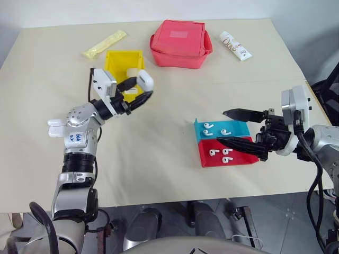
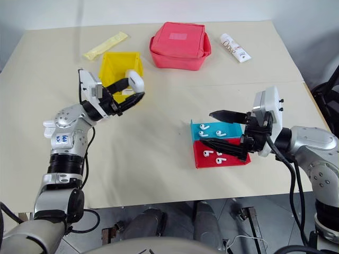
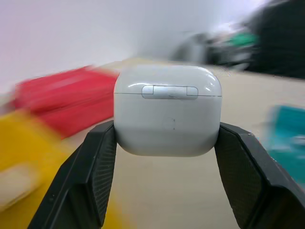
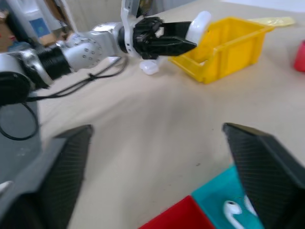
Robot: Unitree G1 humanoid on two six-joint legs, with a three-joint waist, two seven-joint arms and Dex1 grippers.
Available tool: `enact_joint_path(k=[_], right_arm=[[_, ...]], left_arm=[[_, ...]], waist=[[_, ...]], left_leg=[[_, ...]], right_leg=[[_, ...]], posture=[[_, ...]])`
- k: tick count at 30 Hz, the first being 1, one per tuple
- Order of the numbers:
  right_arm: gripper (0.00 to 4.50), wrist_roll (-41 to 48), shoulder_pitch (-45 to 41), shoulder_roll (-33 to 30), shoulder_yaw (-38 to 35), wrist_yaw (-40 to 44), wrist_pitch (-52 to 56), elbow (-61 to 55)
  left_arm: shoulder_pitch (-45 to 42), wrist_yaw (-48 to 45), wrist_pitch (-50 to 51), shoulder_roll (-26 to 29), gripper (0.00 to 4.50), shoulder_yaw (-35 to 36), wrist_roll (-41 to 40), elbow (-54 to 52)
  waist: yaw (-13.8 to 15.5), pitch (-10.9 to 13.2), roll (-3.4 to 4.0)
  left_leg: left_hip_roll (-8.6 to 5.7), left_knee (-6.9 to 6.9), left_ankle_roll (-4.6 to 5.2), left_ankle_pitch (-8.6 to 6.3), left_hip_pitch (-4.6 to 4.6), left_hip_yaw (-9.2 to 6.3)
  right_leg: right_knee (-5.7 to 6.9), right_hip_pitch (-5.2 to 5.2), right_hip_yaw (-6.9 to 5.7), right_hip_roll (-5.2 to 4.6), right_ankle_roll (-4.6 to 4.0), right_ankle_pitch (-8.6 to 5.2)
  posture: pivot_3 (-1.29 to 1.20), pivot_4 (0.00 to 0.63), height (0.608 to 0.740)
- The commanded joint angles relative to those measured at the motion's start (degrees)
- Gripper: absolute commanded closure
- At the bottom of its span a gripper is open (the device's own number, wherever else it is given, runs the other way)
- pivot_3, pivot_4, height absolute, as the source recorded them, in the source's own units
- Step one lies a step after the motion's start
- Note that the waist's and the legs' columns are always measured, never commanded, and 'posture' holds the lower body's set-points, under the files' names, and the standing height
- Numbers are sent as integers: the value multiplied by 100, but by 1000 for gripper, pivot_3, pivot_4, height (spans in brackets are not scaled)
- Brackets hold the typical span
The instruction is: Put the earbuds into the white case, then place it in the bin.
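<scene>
A table (image 1: pixel 159 153) covered in a plain beige sheet is seen, with grey floor below its near edge and a pale wall beyond its far edge. Nearest on the right, a shallow red tray (image 1: pixel 233 159) is set with a blue tray (image 1: pixel 241 128) touching its far side; pairs of the earbuds (image 1: pixel 220 153) lie in both trays. The right end effector (image 1: pixel 237 128) is held over these trays with its two black fingers spread wide apart, nothing being gripped between them. Farther back on the left, the left end effector (image 2: pixel 135 91) is clenched on the white case (image 2: pixel 136 80), which is lifted off the table at the near right corner of the bin (image 2: pixel 114 64); in the left wrist view the case (image 3: pixel 167 109) is pinched by its sides between the fingers, lid closed. A further white case is seen inside the yellow bin. Beyond the bin a pale yellow packet (image 1: pixel 105 44) lies near the far left edge, a red fabric pouch (image 1: pixel 180 42) is placed at the far middle, and a white printed tube (image 1: pixel 236 45) lies to its right, well apart from the trays.
</scene>
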Motion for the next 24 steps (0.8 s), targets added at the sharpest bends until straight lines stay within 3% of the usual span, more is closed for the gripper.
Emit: enact_joint_path(k=[1, 6, 11, 13, 17, 20, 24], right_arm=[[50, -46, 48, 124, 19, -140, -197, -163], [50, -18, 155, 251, 106, -388, -179, -387], [0, 10, 235, 235, 113, -469, -156, -465], [0, 19, 234, 214, 101, -467, -164, -447], [0, 50, 181, 134, 48, -331, -191, -339], [0, 24, 139, -21, 30, -58, -174, -106], [0, -344, 354, -426, 228, 576, -311, 326]], left_arm=[[-546, 707, -351, 198, 1756, 76, 414, 691], [-1259, 778, -908, 206, 1756, -52, 688, 2056], [-1646, 154, -1187, 191, 161, -79, 628, 2642], [-1674, -21, -1305, 232, 74, -65, 607, 2632], [-1307, -1109, -1562, 492, 74, 51, 227, 1975], [-280, -1997, -1066, 952, 74, 213, -350, 528], [759, -2445, -125, 1454, 74, 273, -763, -669]], waist=[[15, 0, 0], [37, 0, -1], [11, -1, -2], [-12, 0, -3], [-40, -1, -2], [-178, -3, 2], [-178, -4, 3]], left_leg=[[-1, 1, 0, 0, -1, -1], [-12, 1, 3, 2, -2, -1], [-10, 2, 3, 2, -3, -1], [-10, 2, 3, 2, -3, -1], [-5, 0, 2, 2, -2, 0], [6, -6, 0, -1, 1, 9], [10, -12, 1, -5, 11, 13]], right_leg=[[0, 0, -2, 3, 0, 0], [1, 0, -4, -1, 1, 0], [1, 0, -8, -2, 2, 1], [2, 0, -9, -5, 2, 1], [2, -1, -10, -9, 2, 1], [2, -4, -10, -16, 1, 1], [2, -6, -16, -14, -5, -3]], posture=[[0, 150, 740], [0, 150, 740], [0, 150, 740], [0, 150, 740], [0, 150, 740], [0, 150, 740], [0, 150, 740]])
